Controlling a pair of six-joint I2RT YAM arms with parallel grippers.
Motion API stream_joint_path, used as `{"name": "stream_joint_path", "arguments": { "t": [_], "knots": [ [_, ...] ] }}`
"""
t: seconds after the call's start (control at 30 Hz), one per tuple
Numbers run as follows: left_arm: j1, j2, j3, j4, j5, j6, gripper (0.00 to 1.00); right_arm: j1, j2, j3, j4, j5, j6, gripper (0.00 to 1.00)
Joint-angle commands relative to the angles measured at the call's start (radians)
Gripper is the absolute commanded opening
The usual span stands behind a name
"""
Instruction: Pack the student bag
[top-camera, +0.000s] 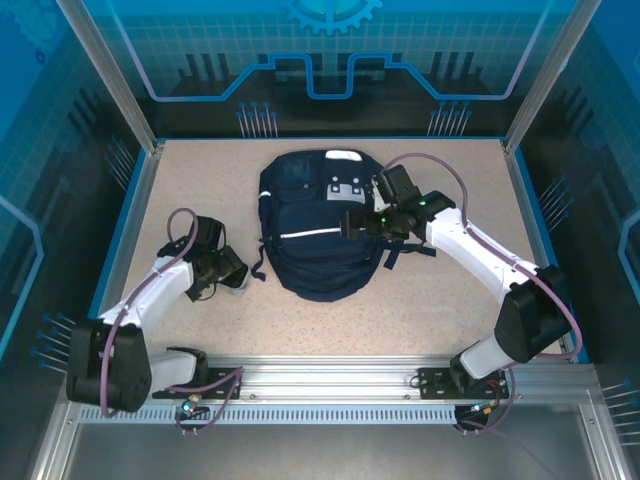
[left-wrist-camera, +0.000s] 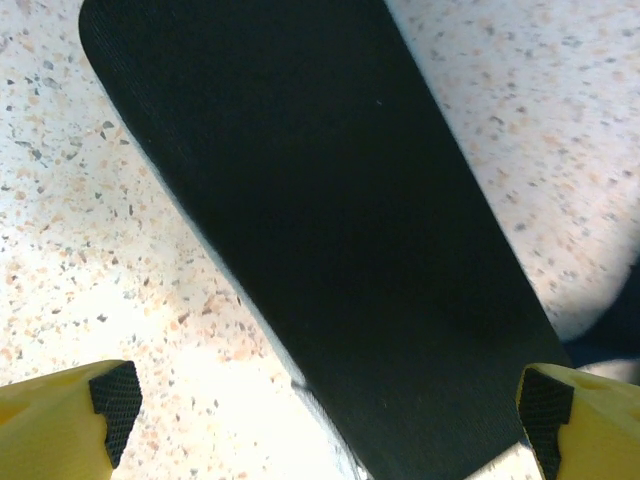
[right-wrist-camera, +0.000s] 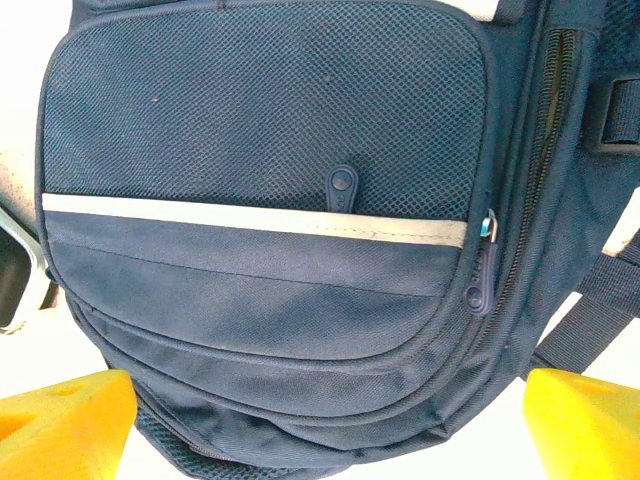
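The student bag (top-camera: 315, 235), a navy backpack with a white reflective stripe (right-wrist-camera: 250, 215), lies flat in the middle of the table. My right gripper (top-camera: 352, 226) hovers over the bag's right half. It is open (right-wrist-camera: 330, 420), its yellow fingers (right-wrist-camera: 65, 420) wide apart above the front pocket, with a zipper pull (right-wrist-camera: 483, 272) just right of centre. My left gripper (top-camera: 232, 272) is low over the table to the left of the bag. It is open (left-wrist-camera: 330, 405) over a flat dark item (left-wrist-camera: 330, 220) with a rounded corner, which lies on the table nearer the right pad (left-wrist-camera: 545, 405).
Black straps (top-camera: 405, 250) trail from the bag's right side, and one loops out at its left (top-camera: 262, 262). The speckled table (top-camera: 200, 180) is walled by blue panels. A metal rail (top-camera: 330, 380) runs along the near edge by the arm bases.
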Motion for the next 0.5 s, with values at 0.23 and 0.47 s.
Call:
{"name": "stream_joint_path", "arguments": {
  "t": [0.23, 0.47],
  "knots": [
    [0.072, 0.13, 0.076, 0.081, 0.031, -0.044, 0.99, 0.041, 0.002, 0.019, -0.002, 0.0, 0.006, 1.0],
    [0.117, 0.093, 0.062, 0.12, 0.045, -0.117, 0.99, 0.05, 0.02, 0.029, -0.002, -0.002, 0.007, 1.0]
  ]
}}
